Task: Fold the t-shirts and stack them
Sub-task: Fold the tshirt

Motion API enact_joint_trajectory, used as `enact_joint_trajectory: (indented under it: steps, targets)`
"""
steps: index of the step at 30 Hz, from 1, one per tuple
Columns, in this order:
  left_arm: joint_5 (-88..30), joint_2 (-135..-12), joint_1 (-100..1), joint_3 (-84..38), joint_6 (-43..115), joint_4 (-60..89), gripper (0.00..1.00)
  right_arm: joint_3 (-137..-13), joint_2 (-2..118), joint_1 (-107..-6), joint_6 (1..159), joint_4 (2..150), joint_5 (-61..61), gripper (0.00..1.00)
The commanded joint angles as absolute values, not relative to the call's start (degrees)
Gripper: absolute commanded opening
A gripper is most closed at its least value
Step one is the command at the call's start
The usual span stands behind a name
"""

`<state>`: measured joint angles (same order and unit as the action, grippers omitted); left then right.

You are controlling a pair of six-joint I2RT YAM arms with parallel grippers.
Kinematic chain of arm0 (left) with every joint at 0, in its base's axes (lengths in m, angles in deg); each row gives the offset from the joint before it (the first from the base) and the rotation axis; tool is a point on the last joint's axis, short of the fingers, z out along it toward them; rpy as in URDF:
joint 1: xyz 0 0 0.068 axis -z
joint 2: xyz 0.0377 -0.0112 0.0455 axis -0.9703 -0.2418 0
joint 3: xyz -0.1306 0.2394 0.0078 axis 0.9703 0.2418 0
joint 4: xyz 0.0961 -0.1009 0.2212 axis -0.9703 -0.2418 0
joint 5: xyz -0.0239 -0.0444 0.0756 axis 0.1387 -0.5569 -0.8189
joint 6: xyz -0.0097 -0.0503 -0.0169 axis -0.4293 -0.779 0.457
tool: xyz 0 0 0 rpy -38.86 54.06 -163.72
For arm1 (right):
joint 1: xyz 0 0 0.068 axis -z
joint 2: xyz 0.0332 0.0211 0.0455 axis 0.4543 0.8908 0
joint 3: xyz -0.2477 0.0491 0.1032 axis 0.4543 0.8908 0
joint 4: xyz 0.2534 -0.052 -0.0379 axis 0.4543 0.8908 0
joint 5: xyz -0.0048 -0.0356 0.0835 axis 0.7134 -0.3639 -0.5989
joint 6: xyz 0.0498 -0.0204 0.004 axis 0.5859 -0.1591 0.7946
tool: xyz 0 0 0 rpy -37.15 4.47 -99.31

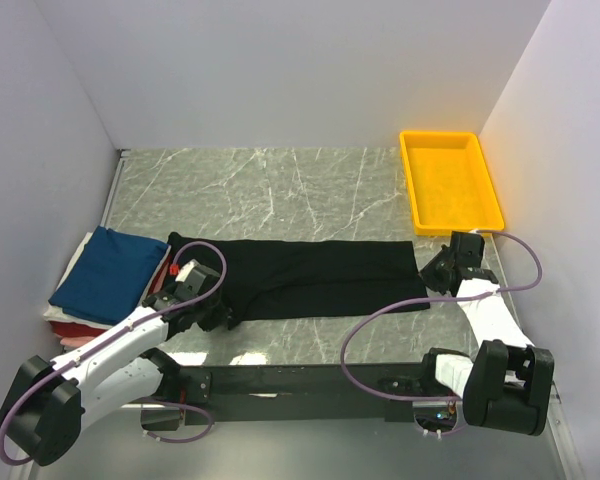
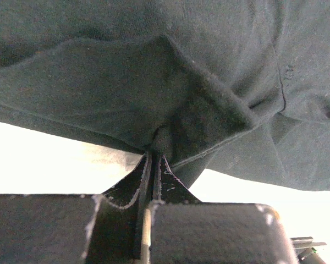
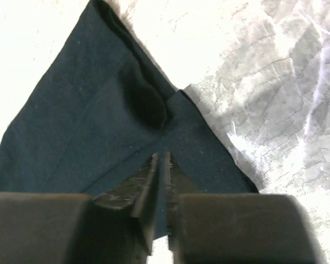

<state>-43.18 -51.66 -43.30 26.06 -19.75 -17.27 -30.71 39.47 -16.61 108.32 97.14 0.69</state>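
A black t-shirt (image 1: pixel 320 275) lies as a long folded strip across the marble table (image 1: pixel 280 190). My left gripper (image 1: pixel 218 318) sits at its left end. In the left wrist view the gripper (image 2: pixel 155 155) is shut, pinching a bunched fold of the black cloth (image 2: pixel 154 71). At the strip's right end is my right gripper (image 1: pixel 432 272). Seen from the right wrist, this gripper (image 3: pixel 166 157) has its jaws almost together with nothing between them, and the shirt lies below the tips. A stack of folded t-shirts (image 1: pixel 108 272) lies at the far left, navy-blue on top, red and pink edges below.
A yellow plastic tray (image 1: pixel 408 185) stands at the back right against the wall. White walls close in the table on the left, back and right. Bare marble (image 3: pixel 275 82) shows to the right of the shirt's corner. Purple cables loop from both arms.
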Motion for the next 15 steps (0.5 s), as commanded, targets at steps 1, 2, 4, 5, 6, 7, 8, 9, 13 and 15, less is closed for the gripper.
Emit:
enact_joint_trajectory:
  steps: [1,2,4,5,6,7,8,9,13,15]
  targets:
    - [-45.4,-50.79,-43.05,24.52,-19.9,-17.55,0.01,-31.92,37.38,-16.39,108.41,97.41,-1.28,0.21]
    - [-45.48,-50.87,-43.05,24.61,-19.9,-17.46,0.01,-32.96,37.11,-16.39,108.41,97.51,-2.33,0.26]
    - [-45.22,-51.22,-43.05,25.57,-20.16,-16.41,0.01,-34.64,37.81,-16.39,108.58,98.91,-2.87,0.3]
    - [-44.87,-51.23,-43.05,26.01,-20.33,-15.88,0.01,-35.86,38.33,-16.47,108.94,99.26,-2.78,0.3]
    - [-44.26,-51.31,-42.96,26.45,-20.68,-15.36,0.01,-36.4,39.73,-16.48,109.29,99.79,-2.78,0.31]
    - [-43.91,-51.4,-43.05,27.15,-20.77,-14.83,0.01,-36.84,40.44,-16.39,109.9,99.97,-3.57,0.32]
    - [-43.82,-51.49,-43.05,27.33,-20.95,-14.3,0.01,-37.63,41.23,-16.47,110.34,100.05,-4.36,0.32]
    - [-43.9,-51.32,-42.96,27.5,-21.04,-14.3,0.01,-38.07,42.63,-16.39,110.95,100.14,-5.32,0.33]
    - [-44.51,-50.79,-42.96,28.03,-21.39,-14.47,0.01,-41.23,46.67,-16.48,114.64,100.14,-7.17,0.33]
    - [-44.69,-50.61,-43.05,28.12,-21.3,-14.3,0.01,-43.25,48.87,-16.56,115.61,100.14,-6.05,0.33]
